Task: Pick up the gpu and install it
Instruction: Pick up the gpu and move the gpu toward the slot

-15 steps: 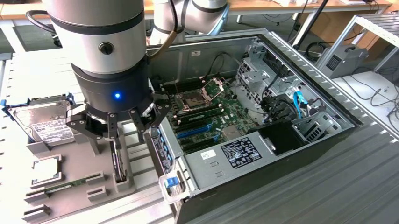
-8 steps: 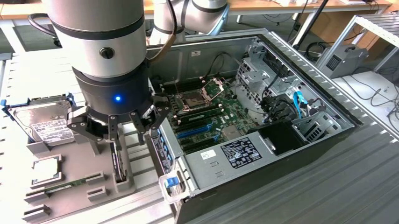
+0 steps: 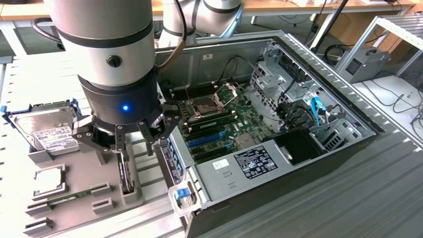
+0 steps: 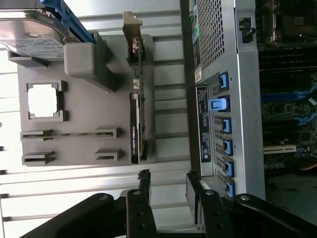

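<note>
Wrist view gives the clearest look at the gpu: a thin, flat card standing on its long edge in a slot of the grey moulded holder tray. Its face is dark with a small pale label, a green circuit board shows along the edge, and a narrow silver metal bracket closes the end nearest the silver hard drive with the blue frame. On the same tray lie a square silver processor chip and a slim green memory stick, both beside the card but apart from it. The black claw is open: its two fingers stand apart with nothing between them, near the card's unbracketed end. Just beside the tray rises the grey rear panel of the open computer case, with a row of blue plastic tabs.

Exterior view shows the claw hanging directly over the gpu — whether it touches the card cannot be told from here. The tray sits on the white slatted counter at the exterior view's left, and the case lies open at its right, baring the green motherboard with blue expansion slots — ground the wrist view catches partly, from the side.
</note>
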`<state>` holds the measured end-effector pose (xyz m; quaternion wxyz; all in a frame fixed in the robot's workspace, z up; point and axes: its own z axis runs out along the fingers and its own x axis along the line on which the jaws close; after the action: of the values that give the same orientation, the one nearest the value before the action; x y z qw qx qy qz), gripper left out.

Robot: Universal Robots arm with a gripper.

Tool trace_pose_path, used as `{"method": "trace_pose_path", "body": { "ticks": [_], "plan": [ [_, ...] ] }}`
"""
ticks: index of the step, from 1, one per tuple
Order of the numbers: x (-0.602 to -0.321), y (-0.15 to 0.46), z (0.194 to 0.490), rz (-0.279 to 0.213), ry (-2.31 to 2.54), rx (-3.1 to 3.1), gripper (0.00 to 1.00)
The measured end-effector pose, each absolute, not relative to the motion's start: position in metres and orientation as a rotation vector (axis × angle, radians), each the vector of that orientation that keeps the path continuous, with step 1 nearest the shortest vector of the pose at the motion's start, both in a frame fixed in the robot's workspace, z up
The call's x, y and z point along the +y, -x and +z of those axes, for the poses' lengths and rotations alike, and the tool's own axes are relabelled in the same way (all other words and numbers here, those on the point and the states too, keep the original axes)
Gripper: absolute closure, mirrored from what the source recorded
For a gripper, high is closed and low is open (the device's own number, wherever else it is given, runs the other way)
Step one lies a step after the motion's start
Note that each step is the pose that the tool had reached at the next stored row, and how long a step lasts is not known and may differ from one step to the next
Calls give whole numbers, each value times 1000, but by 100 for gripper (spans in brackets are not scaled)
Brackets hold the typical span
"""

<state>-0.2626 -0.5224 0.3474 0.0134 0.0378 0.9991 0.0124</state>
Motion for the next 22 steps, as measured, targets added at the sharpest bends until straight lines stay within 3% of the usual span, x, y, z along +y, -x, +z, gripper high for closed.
{"method": "trace_pose_path", "body": {
  "ticks": [22],
  "plan": [
    [-522,265,337,38,-118,3112,58]
  ]
}}
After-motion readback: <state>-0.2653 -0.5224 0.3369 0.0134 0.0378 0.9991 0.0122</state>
